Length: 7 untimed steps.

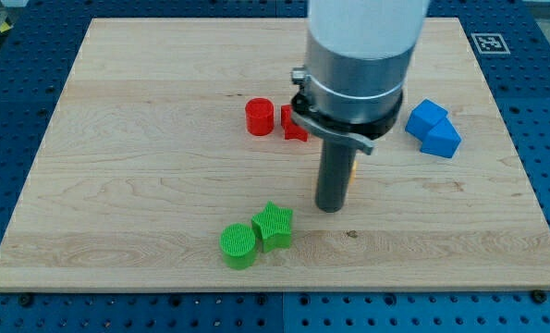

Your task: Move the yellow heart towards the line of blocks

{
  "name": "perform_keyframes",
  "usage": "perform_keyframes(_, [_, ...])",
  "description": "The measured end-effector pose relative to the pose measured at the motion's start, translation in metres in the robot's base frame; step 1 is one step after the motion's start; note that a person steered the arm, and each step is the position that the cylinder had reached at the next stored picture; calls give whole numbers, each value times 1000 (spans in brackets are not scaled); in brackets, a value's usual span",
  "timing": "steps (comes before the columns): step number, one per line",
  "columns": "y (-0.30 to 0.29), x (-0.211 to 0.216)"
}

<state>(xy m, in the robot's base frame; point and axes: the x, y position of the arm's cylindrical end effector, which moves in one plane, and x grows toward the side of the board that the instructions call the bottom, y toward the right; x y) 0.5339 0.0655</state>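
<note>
The tip [331, 209] is set at the yellow heart's [354, 168] seven o'clock, mostly hiding it; no jaws exist. A push toward the red cylinder [260, 117] row is judged next.

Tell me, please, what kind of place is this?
Probably a robot lab bench: a wooden board lies on a blue perforated table, with a printed marker tag at the board's corner and my tip among small blocks.

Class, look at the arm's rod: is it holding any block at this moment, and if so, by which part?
Nothing is held. The rod has no gripper; my tip stands on the board, apart from the green star at its left. A yellow sliver shows behind the rod.
</note>
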Motion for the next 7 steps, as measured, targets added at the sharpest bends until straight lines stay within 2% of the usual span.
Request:
perform_keyframes(1, [31,3])
perform_keyframes(2, [46,-15])
perform_keyframes(3, [33,-35])
perform_keyframes(5, [-16,-37])
perform_keyframes(7, [-26,-28])
